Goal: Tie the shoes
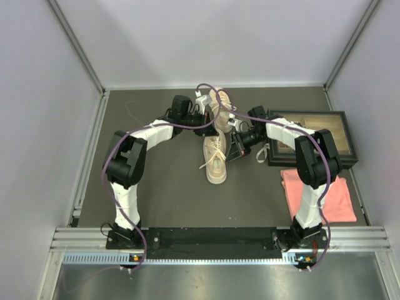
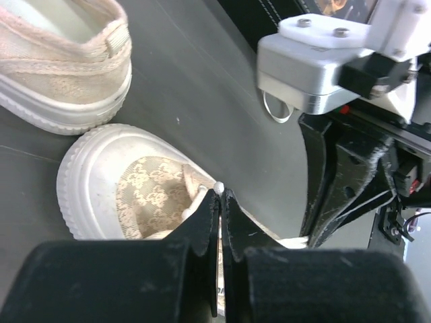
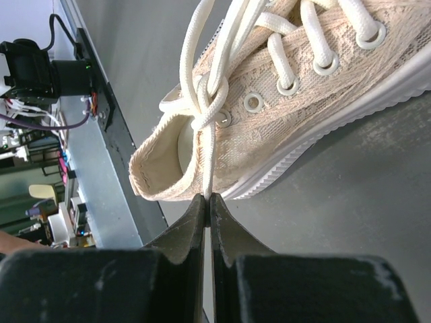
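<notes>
Right gripper [image 3: 207, 196] is clamped tight on a white lace [image 3: 209, 151] that runs down from a bow at the top eyelets of the near shoe [image 1: 216, 159], mid-table. Left gripper [image 2: 220, 192] is pinched closed over that shoe's toe with a white scrap at its tips, probably the other end. The far shoe [image 1: 220, 103] lies toward the table's [image 1: 162, 181] far edge. I judge we're finishing pulling the bow tight; next I'd open both grippers and let go of the laces. The black tray [image 1: 345, 115] sits at the right edge, contents unclear.

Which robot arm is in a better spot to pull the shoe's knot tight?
Right, probably: the right tool is shut on the lace running from the knot; the left tool is shut over the toe.
</notes>
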Motion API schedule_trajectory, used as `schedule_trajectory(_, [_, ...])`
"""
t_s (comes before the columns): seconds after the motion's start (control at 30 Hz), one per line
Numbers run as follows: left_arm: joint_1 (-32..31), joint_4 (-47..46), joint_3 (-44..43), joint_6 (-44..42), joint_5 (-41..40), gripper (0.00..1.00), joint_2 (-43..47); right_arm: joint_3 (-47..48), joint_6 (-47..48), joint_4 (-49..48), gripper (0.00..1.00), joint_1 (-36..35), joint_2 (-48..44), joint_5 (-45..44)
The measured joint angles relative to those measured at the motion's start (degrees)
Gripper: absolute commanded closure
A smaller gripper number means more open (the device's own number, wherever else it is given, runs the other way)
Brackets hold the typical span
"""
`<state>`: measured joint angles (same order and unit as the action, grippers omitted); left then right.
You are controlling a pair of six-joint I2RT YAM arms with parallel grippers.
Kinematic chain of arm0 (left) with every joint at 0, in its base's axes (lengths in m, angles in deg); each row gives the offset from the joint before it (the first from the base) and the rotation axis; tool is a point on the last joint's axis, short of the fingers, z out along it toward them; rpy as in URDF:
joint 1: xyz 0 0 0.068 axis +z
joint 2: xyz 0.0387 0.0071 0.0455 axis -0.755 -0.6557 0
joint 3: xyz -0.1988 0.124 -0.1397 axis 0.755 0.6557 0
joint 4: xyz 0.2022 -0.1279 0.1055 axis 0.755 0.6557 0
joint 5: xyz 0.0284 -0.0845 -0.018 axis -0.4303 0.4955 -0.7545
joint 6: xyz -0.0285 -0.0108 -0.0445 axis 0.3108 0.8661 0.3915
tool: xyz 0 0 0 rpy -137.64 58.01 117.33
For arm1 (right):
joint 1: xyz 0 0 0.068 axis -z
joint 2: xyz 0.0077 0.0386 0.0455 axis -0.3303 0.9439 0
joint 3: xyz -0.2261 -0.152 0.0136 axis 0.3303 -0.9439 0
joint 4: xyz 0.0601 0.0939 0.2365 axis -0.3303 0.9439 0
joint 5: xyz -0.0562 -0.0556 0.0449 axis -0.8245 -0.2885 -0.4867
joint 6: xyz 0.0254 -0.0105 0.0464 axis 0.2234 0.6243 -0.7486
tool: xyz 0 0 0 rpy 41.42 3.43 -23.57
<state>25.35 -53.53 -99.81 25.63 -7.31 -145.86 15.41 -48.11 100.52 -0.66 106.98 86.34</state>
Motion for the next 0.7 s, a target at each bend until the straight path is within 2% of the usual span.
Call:
schedule_trajectory(0.2, [0.4, 1.3, -0.8, -0.4, 0.5, 0.99, -1.0, -0.2, 0.0, -0.2, 1.00, 0.0, 0.0, 0.0])
schedule_trajectory(0.23, [0.4, 1.3, -0.8, -0.5, 0.8, 0.86, -1.0, -0.4, 0.0, -0.3, 1.00, 0.0, 0.0, 0.0])
schedule_trajectory(0.27, [0.5, 1.3, -0.8, -0.4, 1.0, 0.79, -1.0, -0.6, 0.0, -0.5, 1.00, 0.0, 0.0, 0.0])
schedule_trajectory(0.37, [0.7, 0.4, -0.4, 0.0, 1.7, 0.56, -1.0, -0.7, -0.1, -0.6, 1.00, 0.0, 0.0, 0.0])
schedule_trajectory(0.4, [0.8, -0.5, 0.1, 0.3, 1.9, 0.52, -0.9, -0.7, -0.3, -0.6, 1.00, 0.0, 0.0, 0.1])
schedule_trajectory(0.43, [1.0, -1.3, 0.8, 0.5, 2.1, 0.48, -0.7, -0.7, -0.4, -0.6, 0.90, 0.0, 0.0, 0.2])
schedule_trajectory(0.47, [1.2, -1.8, 1.7, 1.1, 2.3, 0.42, -0.4, -0.7, -0.4, -0.6, 0.86, 0.0, 0.0, 0.4])
schedule_trajectory(0.57, [1.9, -2.8, 5.4, 2.7, 2.6, 0.38, 1.6, -0.6, -0.5, -0.4, 0.75, 0.0, 0.0, 1.0])
schedule_trajectory(0.6, [2.2, -2.8, 6.4, 3.0, 2.5, 0.37, 2.4, -0.6, -0.6, -0.4, 0.66, 0.1, 0.0, 1.1])
schedule_trajectory(0.67, [2.9, -2.6, 8.0, 3.0, 2.3, 0.34, 4.2, -0.3, -0.8, 0.0, 0.54, 0.3, 0.0, 1.5])
schedule_trajectory(0.7, [3.5, -1.8, 8.7, 2.9, 2.1, 0.27, 5.6, 0.1, -0.9, 0.3, 0.44, 0.6, 0.0, 1.6])
